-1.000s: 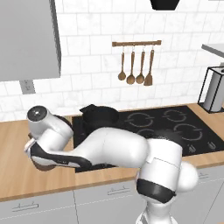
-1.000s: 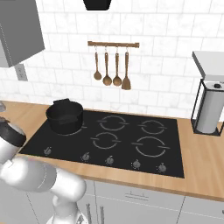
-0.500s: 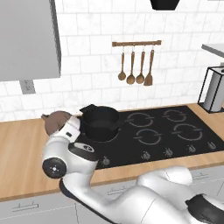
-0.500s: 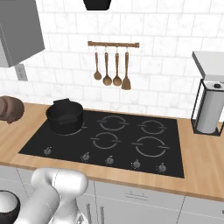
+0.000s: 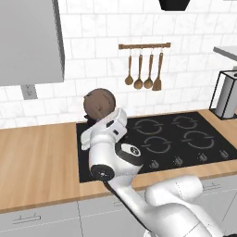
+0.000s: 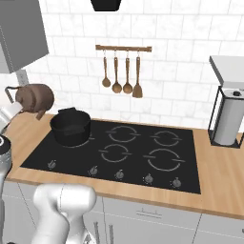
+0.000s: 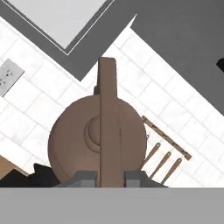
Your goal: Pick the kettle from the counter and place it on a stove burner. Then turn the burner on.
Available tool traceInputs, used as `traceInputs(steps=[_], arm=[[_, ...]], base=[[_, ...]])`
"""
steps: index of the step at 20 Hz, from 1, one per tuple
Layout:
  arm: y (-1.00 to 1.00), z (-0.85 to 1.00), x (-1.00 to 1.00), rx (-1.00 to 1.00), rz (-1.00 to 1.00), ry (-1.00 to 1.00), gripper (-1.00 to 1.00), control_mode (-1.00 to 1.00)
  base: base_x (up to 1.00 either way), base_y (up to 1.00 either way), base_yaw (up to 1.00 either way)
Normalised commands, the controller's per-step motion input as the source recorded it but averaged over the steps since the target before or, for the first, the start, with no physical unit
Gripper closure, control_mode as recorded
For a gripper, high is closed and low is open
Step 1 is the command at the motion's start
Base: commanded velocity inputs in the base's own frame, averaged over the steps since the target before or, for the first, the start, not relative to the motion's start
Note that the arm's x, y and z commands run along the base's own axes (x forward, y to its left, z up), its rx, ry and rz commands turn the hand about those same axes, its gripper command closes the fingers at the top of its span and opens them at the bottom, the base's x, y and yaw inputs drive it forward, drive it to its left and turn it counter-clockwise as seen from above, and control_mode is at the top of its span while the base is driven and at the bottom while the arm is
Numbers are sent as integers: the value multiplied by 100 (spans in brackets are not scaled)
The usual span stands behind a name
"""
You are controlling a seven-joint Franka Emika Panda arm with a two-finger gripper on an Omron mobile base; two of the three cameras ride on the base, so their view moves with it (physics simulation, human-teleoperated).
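One kettle (image 6: 34, 97) hangs in the air, lifted clear of the counter (image 5: 39, 159) and held above the stove's front-left part, in front of the black pot (image 6: 71, 127) and to its left. In the hand view the gripper (image 7: 109, 176) is clamped on the kettle's arched handle, one fingertip (image 7: 84, 176) on each side of the brown strap, with the round body beyond them. The handle's long axis runs straight away from the hand.

For the placing, the free burners (image 6: 116, 153) lie to the right of the kettle and lower; the pot already takes the back-left one, so I judge the carry must go right and down past it.

Much is hidden: the arm covers the pot in the left base view, and the spout's direction is hard to make out. The knobs (image 6: 119, 175) sit along the stove's front edge.
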Motion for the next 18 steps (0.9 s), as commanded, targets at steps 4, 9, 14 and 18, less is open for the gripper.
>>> traceInputs(steps=[4, 9, 14, 18], arm=[[-100, 7, 7, 15, -33, 30, 100, -100], [-100, 0, 22, 15, -30, 39, 100, -100], [-100, 6, 27, 20, -25, 43, 100, -100], [-100, 55, 23, 46, -8, 47, 100, -100]], base=[[0, 0, 0], [0, 0, 0], [0, 0, 0], [0, 0, 0]])
